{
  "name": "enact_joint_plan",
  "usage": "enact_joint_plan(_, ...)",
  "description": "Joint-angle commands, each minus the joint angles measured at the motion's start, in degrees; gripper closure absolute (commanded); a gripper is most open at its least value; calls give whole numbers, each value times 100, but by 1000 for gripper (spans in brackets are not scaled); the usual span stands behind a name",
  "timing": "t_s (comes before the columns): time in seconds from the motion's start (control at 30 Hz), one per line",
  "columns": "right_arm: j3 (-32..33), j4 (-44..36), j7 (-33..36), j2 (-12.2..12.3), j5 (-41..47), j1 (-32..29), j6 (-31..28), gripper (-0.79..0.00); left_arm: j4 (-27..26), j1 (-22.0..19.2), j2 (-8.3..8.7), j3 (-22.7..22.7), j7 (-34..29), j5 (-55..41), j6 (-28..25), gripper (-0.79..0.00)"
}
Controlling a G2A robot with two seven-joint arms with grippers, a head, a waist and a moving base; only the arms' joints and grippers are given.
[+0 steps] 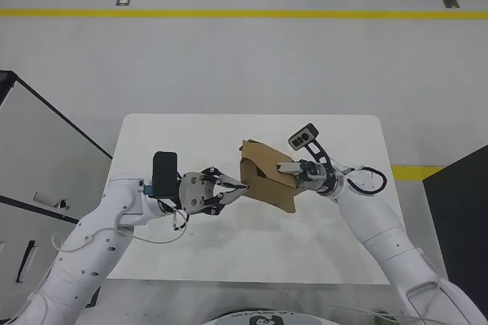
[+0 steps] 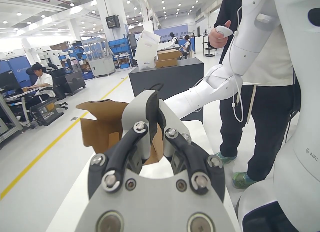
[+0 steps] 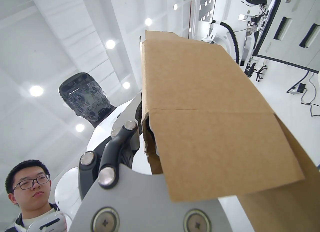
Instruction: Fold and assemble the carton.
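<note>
A brown cardboard carton (image 1: 268,179), partly unfolded with flaps open, is held between both grippers over the middle of the white table (image 1: 325,244). My left gripper (image 1: 244,188) meets the carton's left edge. In the left wrist view its fingers (image 2: 153,107) are pressed together at the near flap of the carton (image 2: 100,123). My right gripper (image 1: 282,168) holds the opposite side. In the right wrist view it (image 3: 147,133) is shut on a wall edge of the carton (image 3: 200,118), and the cardboard hides one finger.
A light grey cabinet (image 1: 0,97) stands off the table's left side and a dark cabinet (image 1: 472,219) off its right. The tabletop has bare room in front of and behind the carton.
</note>
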Motion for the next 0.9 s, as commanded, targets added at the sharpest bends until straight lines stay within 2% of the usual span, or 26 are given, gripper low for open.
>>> enact_joint_plan(0.0,12,-44,66,-6,25,-16,-27,0,20,7,-6,1,-17,18,15,0)
enact_joint_plan(0.33,17,-316,126,-3,-13,-98,-184,0,8,40,-8,36,-140,-23,-1,0)
enact_joint_plan(0.87,-31,-401,126,37,-182,-106,-123,0,-22,106,108,35,-185,-53,-1,0)
